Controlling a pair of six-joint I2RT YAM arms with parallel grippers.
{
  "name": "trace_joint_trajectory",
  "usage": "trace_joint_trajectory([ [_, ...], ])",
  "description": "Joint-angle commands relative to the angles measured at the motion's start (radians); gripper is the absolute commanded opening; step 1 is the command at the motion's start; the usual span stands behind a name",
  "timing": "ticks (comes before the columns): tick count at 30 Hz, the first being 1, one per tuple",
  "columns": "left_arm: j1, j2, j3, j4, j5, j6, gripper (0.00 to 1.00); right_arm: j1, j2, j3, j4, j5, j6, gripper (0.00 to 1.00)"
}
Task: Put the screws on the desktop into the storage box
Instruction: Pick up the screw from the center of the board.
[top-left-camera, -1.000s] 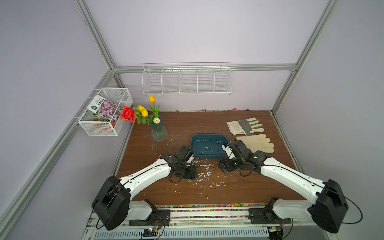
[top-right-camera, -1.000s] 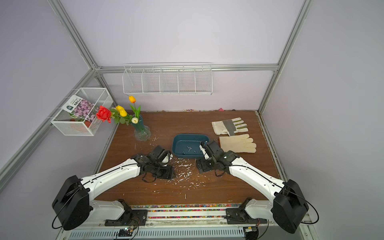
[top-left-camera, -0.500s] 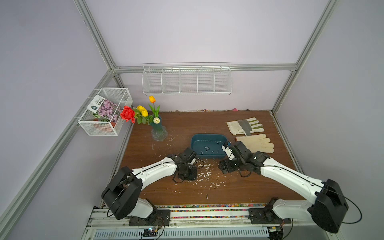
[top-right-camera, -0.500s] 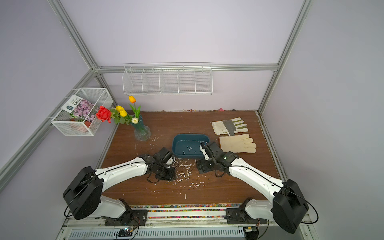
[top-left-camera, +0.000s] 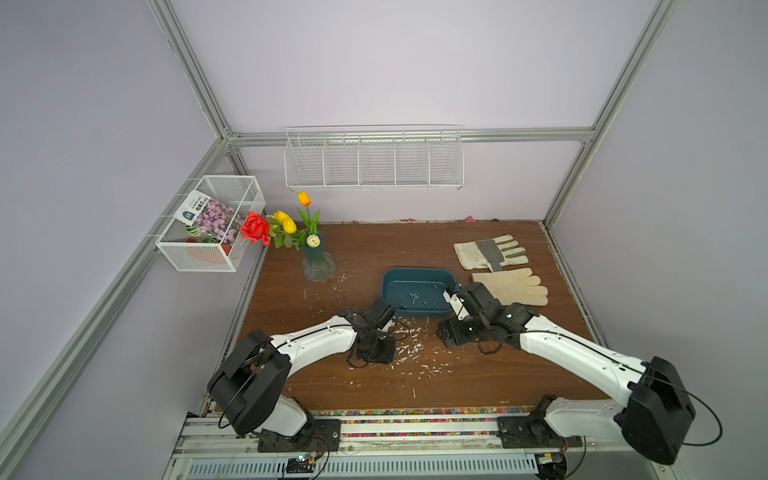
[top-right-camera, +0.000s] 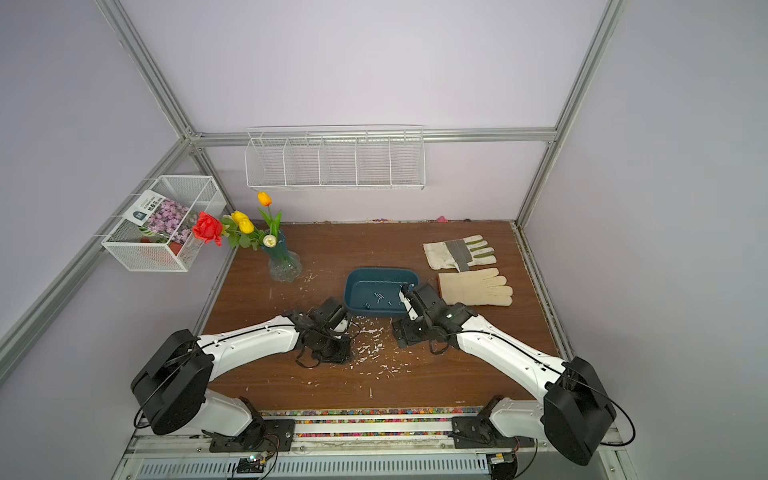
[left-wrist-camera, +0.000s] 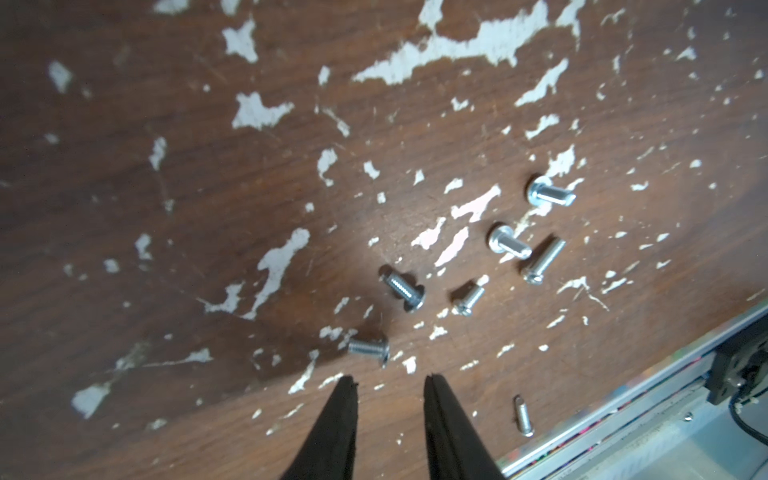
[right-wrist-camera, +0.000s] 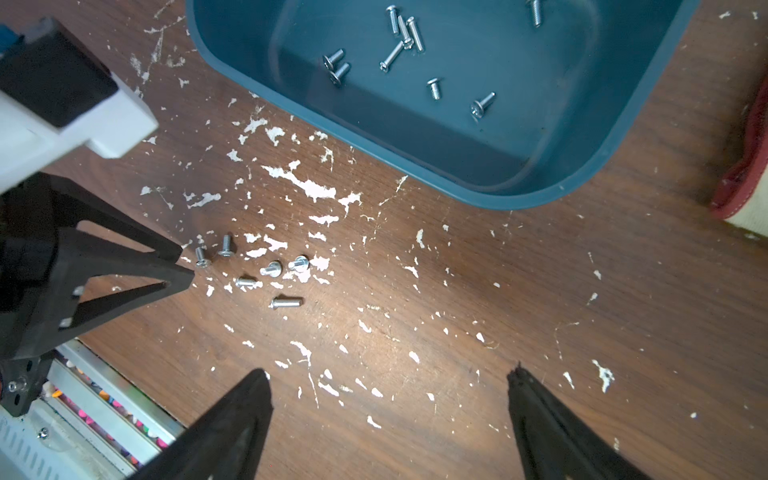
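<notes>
Several screws (left-wrist-camera: 403, 289) lie scattered on the scratched brown desktop (top-left-camera: 374, 249) in front of the dark teal storage box (top-left-camera: 415, 276). My left gripper (left-wrist-camera: 390, 379) points down at the board, its jaws a narrow gap apart with nothing between them. One screw (left-wrist-camera: 368, 348) lies just beyond its fingertips. The right wrist view shows that cluster (right-wrist-camera: 272, 269) beside the left fingertips (right-wrist-camera: 183, 266). Several screws (right-wrist-camera: 401, 37) lie inside the box (right-wrist-camera: 602, 158). My right gripper (right-wrist-camera: 388, 371) stands wide open over bare board near the box's front edge.
Two work gloves (top-left-camera: 490, 251) (top-left-camera: 511, 286) lie to the right of the box. A glass vase of flowers (top-left-camera: 318, 266) stands at the back left. A lone screw (top-left-camera: 414, 392) lies near the front edge, by the metal rail (left-wrist-camera: 623, 419).
The left gripper's jaws have narrowed, and its arm has shifted a little over the screw cluster. The right arm has not moved.
</notes>
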Motion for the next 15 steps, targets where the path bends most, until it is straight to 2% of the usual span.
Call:
trace_joint_trajectory([
  [1, -0.005, 0.008, -0.012, 0.008, -0.020, 0.004, 0.32, 0.002, 0.008, -0.019, 0.007, 0.005, 0.007, 0.92],
  [15, -0.006, 0.025, -0.012, 0.018, -0.028, 0.016, 0.33, 0.002, 0.000, -0.021, -0.002, 0.019, 0.008, 0.92],
])
